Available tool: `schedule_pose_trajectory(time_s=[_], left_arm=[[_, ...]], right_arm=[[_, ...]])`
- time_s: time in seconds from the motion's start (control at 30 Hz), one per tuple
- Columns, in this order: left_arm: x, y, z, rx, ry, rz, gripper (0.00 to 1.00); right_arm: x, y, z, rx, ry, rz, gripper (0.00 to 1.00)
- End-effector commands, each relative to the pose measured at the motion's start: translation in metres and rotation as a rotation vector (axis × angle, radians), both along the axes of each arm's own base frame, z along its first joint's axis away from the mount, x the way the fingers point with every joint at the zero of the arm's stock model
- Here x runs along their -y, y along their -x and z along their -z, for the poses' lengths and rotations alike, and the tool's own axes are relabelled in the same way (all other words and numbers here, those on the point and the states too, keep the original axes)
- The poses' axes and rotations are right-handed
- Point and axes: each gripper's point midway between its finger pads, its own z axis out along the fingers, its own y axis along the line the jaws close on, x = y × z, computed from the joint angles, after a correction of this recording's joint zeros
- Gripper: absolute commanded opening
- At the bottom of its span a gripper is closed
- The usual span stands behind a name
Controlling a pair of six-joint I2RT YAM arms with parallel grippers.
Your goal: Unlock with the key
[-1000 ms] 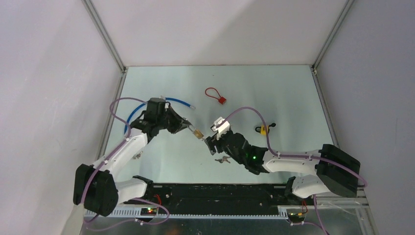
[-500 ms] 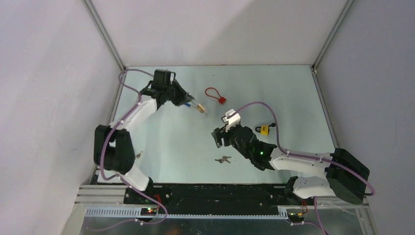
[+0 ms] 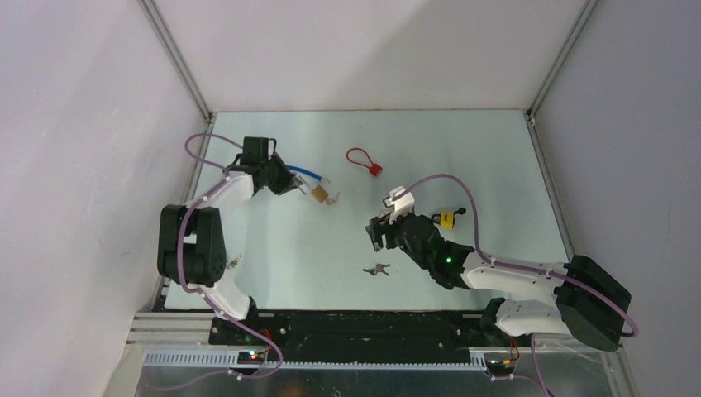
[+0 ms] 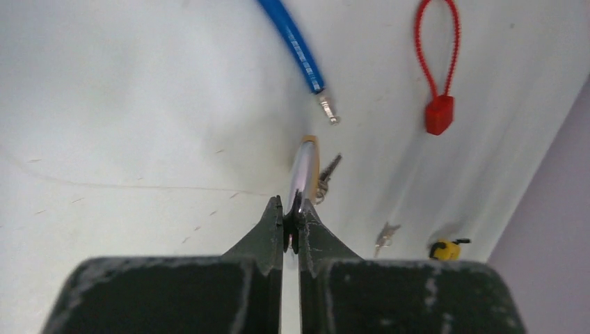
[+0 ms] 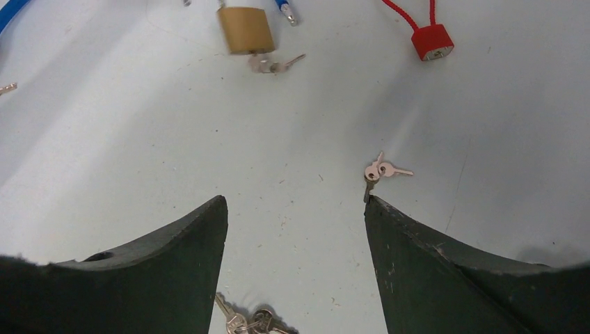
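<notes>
The padlock (image 5: 245, 29) is dull brass; the keys (image 5: 379, 170) bright bare metal; the red seal (image 5: 432, 42) at one o'clock glossy plastic; the table (image 5: 139, 139) matt, faintly scratched.

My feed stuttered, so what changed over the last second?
The left fingers, shut on the brass padlock, carried it away from the right fingers toward the end of the blue cable. The right ones, open and empty, drew back rightward. Red cable lock, yellow padlock and loose keys stayed put.

Table (image 3: 496, 149) holds keys (image 3: 377, 269), yellow padlock (image 3: 446, 220), blue cable (image 3: 302, 172) — red tag (image 3: 375, 169).
</notes>
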Motion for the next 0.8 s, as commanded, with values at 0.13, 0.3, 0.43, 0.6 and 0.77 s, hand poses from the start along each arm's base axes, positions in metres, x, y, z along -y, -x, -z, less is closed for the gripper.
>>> schedule_pose_trajectory(time_s=[0.13,0.3,0.43,0.6,0.77], left_arm=[[-0.069,0.015,0.005,0.078,-0.099,-0.094,0.00],[-0.106,0.009,0.006,0.098,-0.109,-0.145,0.00],[-0.130,0.006,0.019,0.072,-0.091,-0.178,0.00],[-0.153,0.012,0.035,0.028,-0.086,-0.229,0.19],[-0.163,0.021,0.030,0.039,-0.127,-0.262,0.53]], right_arm=[[0.006,-0.001,-0.014,0.010,-0.046,0.016,0.75],[0.008,-0.001,-0.020,0.016,-0.061,0.017,0.75],[0.013,0.001,-0.031,0.030,-0.077,0.024,0.75],[0.030,0.001,-0.035,0.036,-0.073,0.065,0.75],[0.059,-0.010,-0.042,0.036,-0.103,0.155,0.76]])
